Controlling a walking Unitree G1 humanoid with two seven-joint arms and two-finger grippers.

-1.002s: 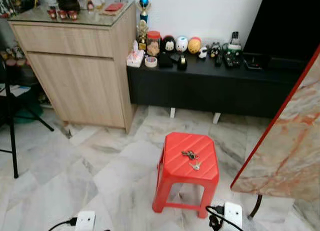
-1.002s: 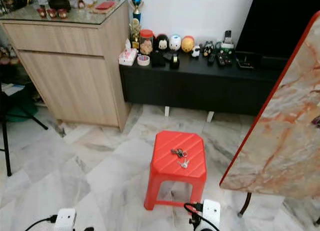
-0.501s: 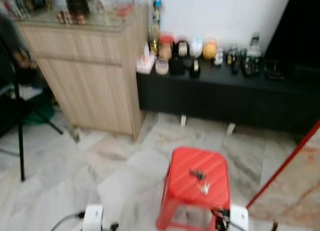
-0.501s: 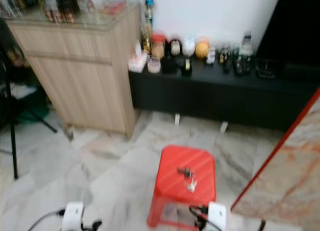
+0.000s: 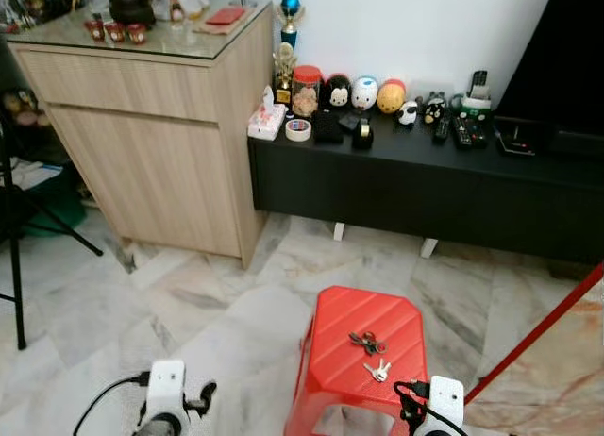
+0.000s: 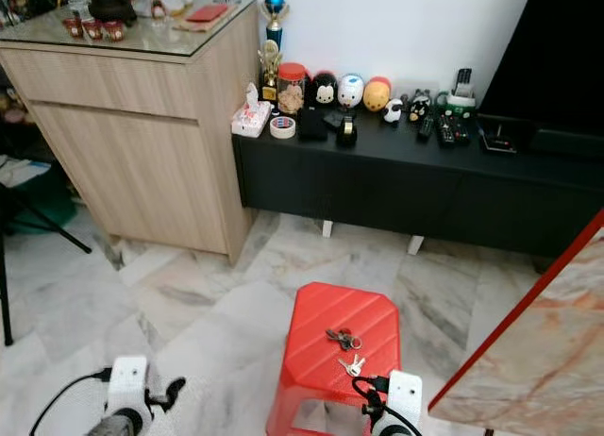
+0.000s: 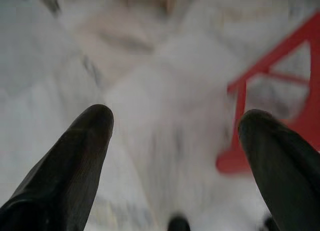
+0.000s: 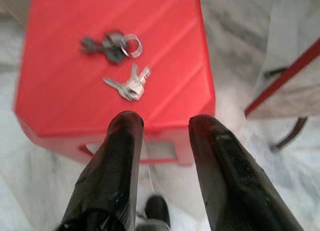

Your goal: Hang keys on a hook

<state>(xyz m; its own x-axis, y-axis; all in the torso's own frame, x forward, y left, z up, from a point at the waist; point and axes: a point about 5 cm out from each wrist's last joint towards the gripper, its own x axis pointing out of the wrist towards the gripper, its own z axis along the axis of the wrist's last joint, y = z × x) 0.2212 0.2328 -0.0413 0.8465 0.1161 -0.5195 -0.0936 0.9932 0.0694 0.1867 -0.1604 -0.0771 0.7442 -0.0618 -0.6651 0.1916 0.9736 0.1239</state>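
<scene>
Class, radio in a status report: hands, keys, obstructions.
Both hands open, empty: left hand above floor, right hand short of the stool. Keys lying loose on stool. Nothing between right hand and keys.

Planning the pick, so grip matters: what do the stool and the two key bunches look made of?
The stool looks like moulded red plastic, with a ribbed, slightly glossy top. The silver keys look like bare bright metal; the dark keys seem darker, perhaps coated, on a shiny metal ring.

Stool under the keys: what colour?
Red: the stool bearing the keys is plain red plastic with diagonal ridges, clearest in the right wrist view.
</scene>
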